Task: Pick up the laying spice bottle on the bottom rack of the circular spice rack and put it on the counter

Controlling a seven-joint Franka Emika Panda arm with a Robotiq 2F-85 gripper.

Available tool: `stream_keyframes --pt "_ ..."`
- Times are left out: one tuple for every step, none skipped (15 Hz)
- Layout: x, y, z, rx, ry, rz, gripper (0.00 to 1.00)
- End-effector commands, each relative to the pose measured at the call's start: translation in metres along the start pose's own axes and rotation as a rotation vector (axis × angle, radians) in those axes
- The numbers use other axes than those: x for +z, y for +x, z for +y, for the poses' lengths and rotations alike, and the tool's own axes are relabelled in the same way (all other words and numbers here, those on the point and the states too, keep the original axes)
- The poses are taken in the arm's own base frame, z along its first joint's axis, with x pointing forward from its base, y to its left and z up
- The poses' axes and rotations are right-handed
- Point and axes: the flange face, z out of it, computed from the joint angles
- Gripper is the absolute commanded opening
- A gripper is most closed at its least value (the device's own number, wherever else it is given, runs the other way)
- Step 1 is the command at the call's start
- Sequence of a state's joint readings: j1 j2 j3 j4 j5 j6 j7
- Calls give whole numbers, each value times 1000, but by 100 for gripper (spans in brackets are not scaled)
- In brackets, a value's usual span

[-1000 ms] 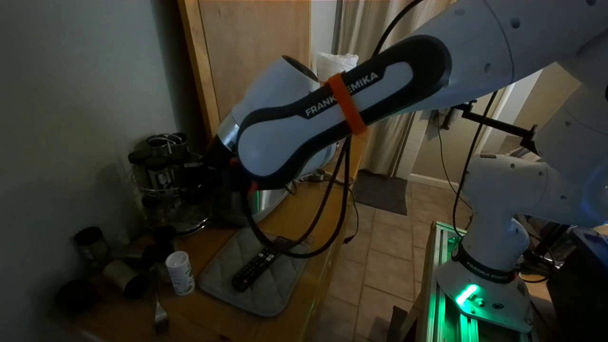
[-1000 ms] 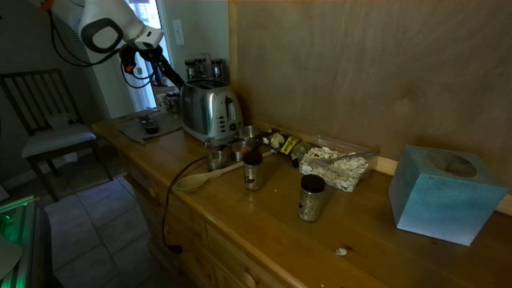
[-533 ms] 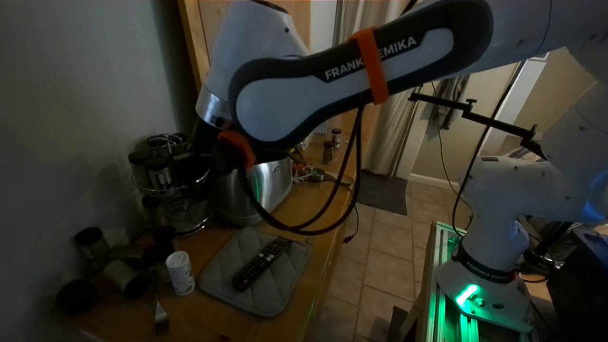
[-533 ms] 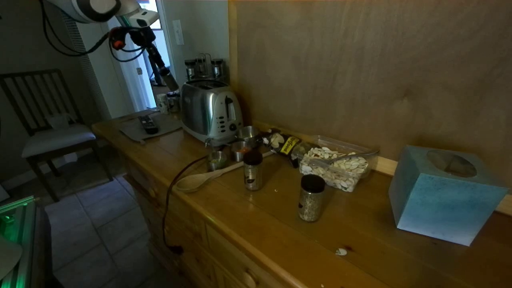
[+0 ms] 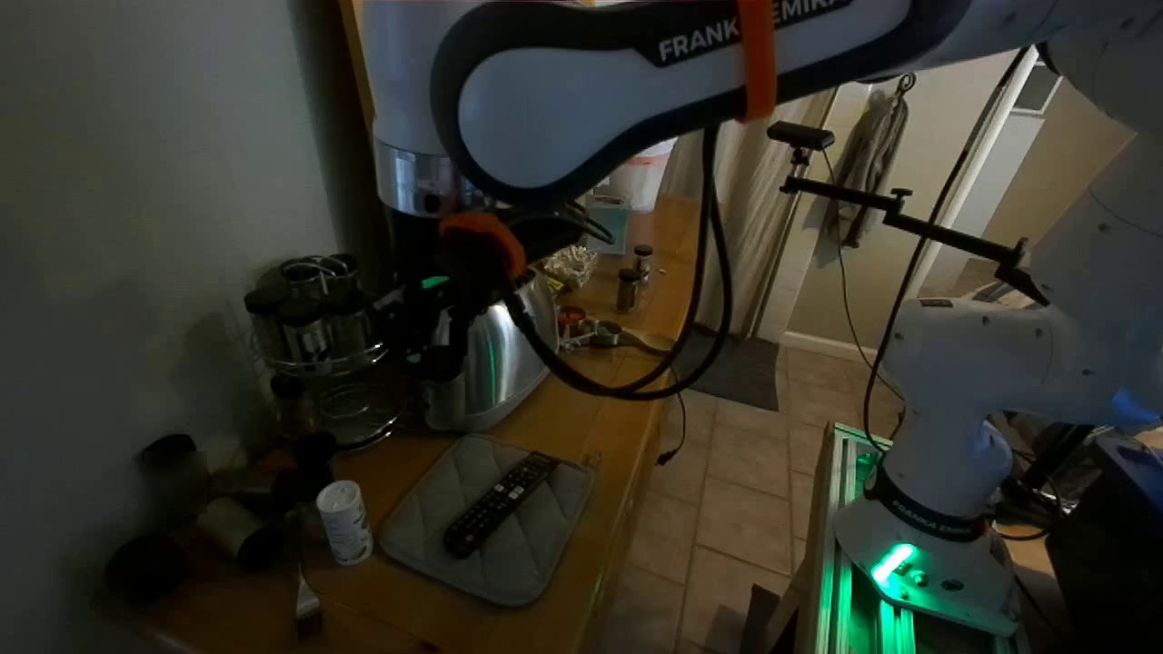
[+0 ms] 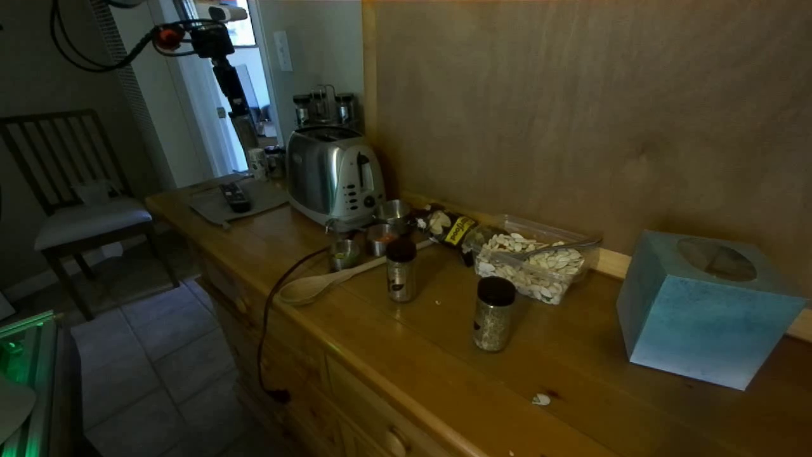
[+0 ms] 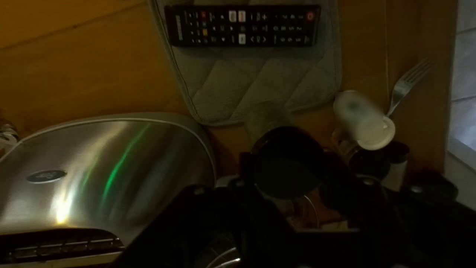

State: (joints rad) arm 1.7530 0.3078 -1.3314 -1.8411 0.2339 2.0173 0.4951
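Spice bottle (image 7: 280, 152) and gripper (image 7: 288, 163) are up in the air near the toaster (image 5: 491, 391), above the counter (image 5: 591, 418). Taking the writing from left to right in an exterior view: the circular spice rack (image 5: 350, 404), left of the toaster, carries a jar (image 5: 313, 343) with a black-and-white label (too small to read). A white shaker (image 5: 345, 522), also left of the toaster and nearer the camera, has grey print that I can't make out. In front of the toaster, a remote (image 5: 501, 504) lies on a quilted grey pad (image 5: 527, 556); the wrist view gives digits on its keys, 8, 5 and 2 among them, while the toaster's oval badge (image 7: 46, 176) is a blur. Above the toaster, the arm (image 5: 563, 118) shows FRANK and part of EMIKA either side of an orange band (image 5: 759, 64), and FRANKA EMIKA rings the robot base (image 5: 945, 563), well right of the toaster.

The bottle points cap up, base down. Its long axis is near upright, with a slight lean that, in an exterior view, brings the base toward the toaster.

Fingers (image 7: 247, 165) stand on either side of the dark cap (image 7: 285, 173), only its width apart, and hold it (shadow hides the exact contact line).
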Motion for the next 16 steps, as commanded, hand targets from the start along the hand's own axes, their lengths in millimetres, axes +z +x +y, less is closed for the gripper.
stream_keyframes --pt "0 0 4 4 -2 -17 50" --pt "-1 0 6 6 -2 -26 50" --pt "-1 1 7 6 1 -29 50" --pt "-1 1 7 6 1 -29 25" --pt "-1 1 7 6 0 -29 25" --pt "0 0 7 6 -3 -29 50" --pt "1 0 7 6 -5 -29 50" --pt "1 0 6 6 -6 -30 50" --pt "-3 1 10 2 -5 -38 25" --pt "-9 3 16 3 4 -59 25" --pt "-13 4 22 3 1 -72 25" --pt "-16 5 27 6 3 -84 25" --pt "-18 5 33 8 -2 -102 25" --pt "-21 7 39 13 -2 -115 25" --pt "-24 8 44 4 5 -129 25" --pt "-26 9 49 -8 8 -135 25"
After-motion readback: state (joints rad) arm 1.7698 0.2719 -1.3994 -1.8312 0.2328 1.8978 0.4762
